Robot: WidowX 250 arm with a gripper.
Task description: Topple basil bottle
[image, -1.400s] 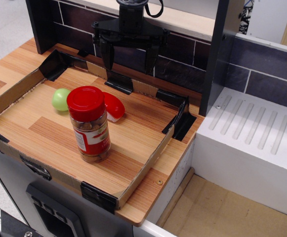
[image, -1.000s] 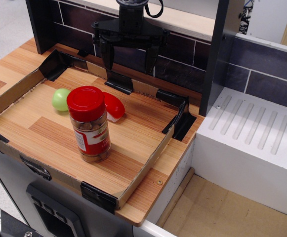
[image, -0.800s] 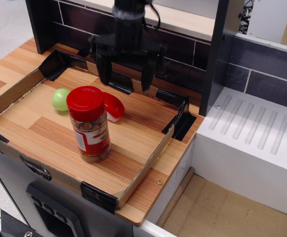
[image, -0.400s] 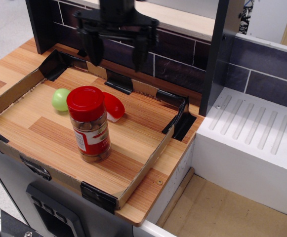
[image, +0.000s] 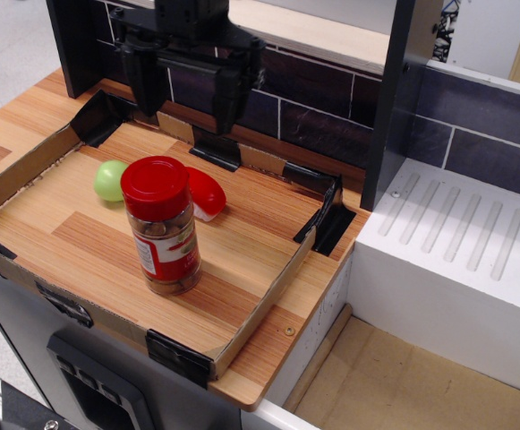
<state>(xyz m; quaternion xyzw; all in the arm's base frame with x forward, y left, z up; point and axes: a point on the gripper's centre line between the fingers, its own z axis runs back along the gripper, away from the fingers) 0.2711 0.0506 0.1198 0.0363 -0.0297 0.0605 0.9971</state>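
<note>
The basil bottle (image: 163, 235) stands straight up near the front of the wooden desk (image: 242, 237). It is tall and see-through, with a big red lid, a red label and brown lumps inside. The black gripper (image: 181, 98) hangs high behind it, fingers (image: 223, 106) spread wide, holding nothing.

Bare board lies right of the basil bottle (image: 163, 235); a green pear toy (image: 110, 180) and red-and-white piece (image: 205, 193) crowd its far side.
</note>
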